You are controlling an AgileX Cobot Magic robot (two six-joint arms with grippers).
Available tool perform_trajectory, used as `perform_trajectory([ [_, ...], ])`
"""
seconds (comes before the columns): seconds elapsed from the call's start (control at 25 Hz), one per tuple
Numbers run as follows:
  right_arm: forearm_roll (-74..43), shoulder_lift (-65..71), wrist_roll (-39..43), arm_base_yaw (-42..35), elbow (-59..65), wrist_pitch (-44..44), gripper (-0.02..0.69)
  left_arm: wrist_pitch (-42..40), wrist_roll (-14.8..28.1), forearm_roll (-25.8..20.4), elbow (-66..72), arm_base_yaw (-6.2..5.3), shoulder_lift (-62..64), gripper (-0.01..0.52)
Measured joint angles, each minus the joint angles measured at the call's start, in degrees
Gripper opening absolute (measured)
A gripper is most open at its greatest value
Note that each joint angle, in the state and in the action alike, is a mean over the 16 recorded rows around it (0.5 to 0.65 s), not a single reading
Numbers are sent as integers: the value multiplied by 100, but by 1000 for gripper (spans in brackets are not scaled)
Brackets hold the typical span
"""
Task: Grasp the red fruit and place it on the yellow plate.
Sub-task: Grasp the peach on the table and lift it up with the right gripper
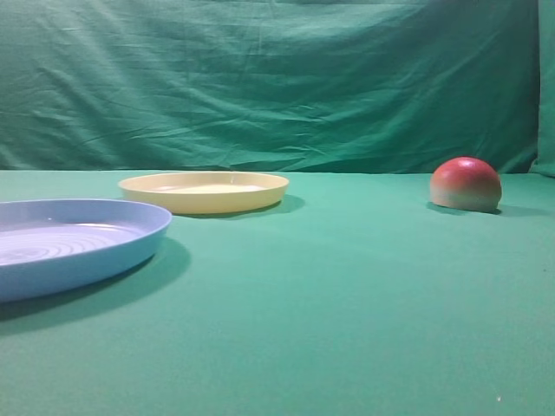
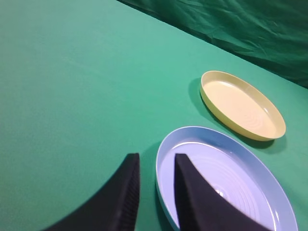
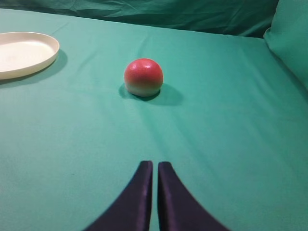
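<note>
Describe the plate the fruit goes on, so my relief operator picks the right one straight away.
On the green cloth-covered table sit two shallow round plastic plates. The target is the pale yellow plate with a raised rim, farther back, left of the small red dome-shaped fruit. Its neighbour, the light blue plate, is nearer the camera; only the colour differs.

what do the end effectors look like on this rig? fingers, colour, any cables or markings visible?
Only the fingers show, in the wrist views. Left end effector: two black, curved, tapering fingers with fine ribbing on the inner face. Right end effector: two matching matte black, curved fingers narrowing to blunt tips. No cables, markings or arm links are visible; neither appears in the exterior view.
</note>
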Motion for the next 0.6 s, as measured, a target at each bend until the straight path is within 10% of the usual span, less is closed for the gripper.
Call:
perform_trajectory([
  [0.6, 676, 391, -13, 0, -650, -998, 0, 0, 0, 0, 0, 0, 0, 157],
])
